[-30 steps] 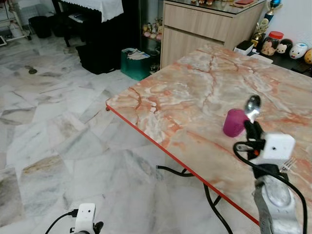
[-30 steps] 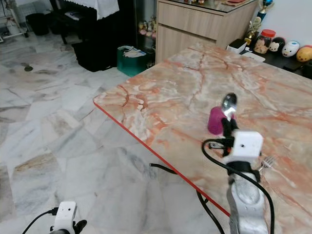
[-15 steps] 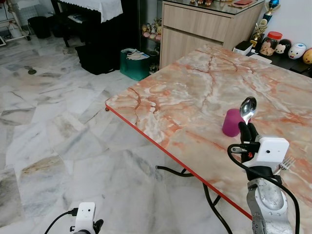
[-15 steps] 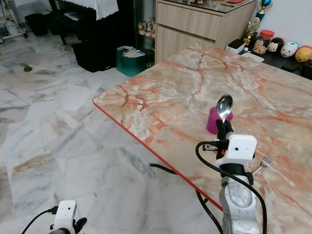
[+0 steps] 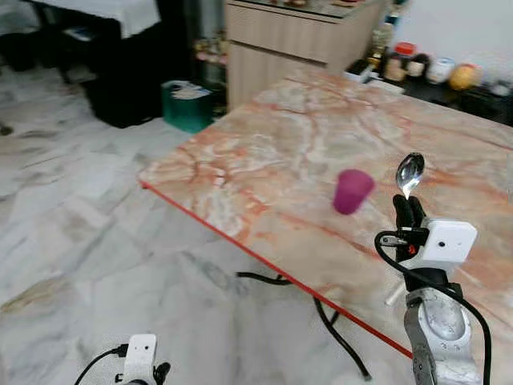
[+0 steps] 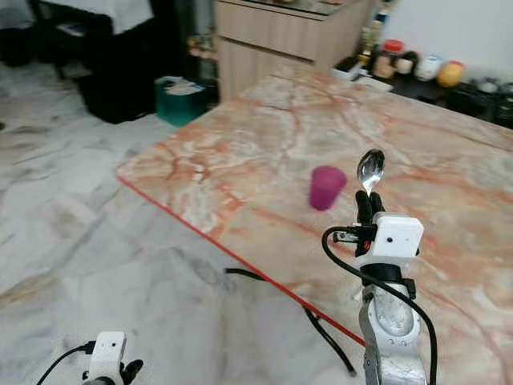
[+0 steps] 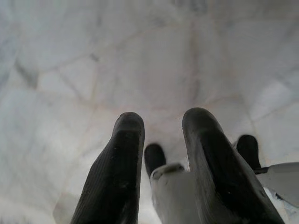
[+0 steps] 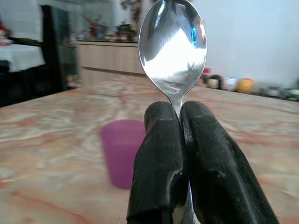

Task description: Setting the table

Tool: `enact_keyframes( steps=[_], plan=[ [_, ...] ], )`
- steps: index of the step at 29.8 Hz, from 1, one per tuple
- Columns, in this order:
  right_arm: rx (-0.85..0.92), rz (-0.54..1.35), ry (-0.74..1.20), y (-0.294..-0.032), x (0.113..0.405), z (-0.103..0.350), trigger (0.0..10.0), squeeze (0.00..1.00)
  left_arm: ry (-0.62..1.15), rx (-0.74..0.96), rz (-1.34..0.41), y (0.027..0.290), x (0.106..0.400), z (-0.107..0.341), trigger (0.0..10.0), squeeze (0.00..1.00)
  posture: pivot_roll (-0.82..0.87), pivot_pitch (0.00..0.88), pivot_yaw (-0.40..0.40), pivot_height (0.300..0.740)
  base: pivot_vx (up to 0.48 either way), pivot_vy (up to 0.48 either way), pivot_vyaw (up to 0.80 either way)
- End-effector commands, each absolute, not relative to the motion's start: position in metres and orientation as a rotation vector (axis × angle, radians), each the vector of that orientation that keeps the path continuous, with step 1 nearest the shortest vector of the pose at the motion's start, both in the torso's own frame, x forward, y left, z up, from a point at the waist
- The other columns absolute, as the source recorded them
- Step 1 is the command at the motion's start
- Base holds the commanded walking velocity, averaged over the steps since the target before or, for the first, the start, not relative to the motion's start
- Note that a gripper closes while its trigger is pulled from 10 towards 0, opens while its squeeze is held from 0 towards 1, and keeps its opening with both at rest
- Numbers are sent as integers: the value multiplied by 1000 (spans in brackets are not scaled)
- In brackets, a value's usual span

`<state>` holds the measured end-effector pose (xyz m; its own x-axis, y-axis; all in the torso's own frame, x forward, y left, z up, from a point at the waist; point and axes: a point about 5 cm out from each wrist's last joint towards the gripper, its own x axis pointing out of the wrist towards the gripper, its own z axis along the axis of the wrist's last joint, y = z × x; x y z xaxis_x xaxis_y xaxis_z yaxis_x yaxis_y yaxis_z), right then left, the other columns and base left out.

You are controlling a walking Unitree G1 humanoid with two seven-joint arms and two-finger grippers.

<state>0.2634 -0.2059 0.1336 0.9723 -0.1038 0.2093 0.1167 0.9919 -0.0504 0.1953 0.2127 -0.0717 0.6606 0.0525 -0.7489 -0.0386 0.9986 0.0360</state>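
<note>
Right gripper (image 5: 410, 207) pinched tight on the spoon (image 5: 409, 171), bowl up, just beside the purple cup (image 5: 351, 191) above the table (image 5: 264, 152); laying it down looks next.

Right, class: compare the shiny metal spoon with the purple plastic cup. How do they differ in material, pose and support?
The shiny metal spoon is reflective silver; the purple plastic cup is matt and opaque. The spoon stands upright, bowl up, clamped by its handle in the right gripper; the cup stands free on the marble table. The spoon is slim and flat; the cup is a squat tapered cylinder. Both are tableware.
</note>
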Motion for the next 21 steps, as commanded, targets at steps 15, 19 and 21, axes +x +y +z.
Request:
enact_keyframes(
  steps=[15,19,21],
  plan=[
    [-73,-112,-223,-206,272,139,10000,0,842,17,57,213,195,-72,10000,0,31,0,-44,727,0,0,-775],
    [-70,-106,-240,-206,273,141,10000,0,839,29,49,213,195,-71,10000,0,30,0,-43,727,0,0,-387],
    [-72,-105,-242,-206,273,142,10000,0,835,33,49,213,196,-71,10000,0,31,0,-43,727,0,0,0]
  ],
)
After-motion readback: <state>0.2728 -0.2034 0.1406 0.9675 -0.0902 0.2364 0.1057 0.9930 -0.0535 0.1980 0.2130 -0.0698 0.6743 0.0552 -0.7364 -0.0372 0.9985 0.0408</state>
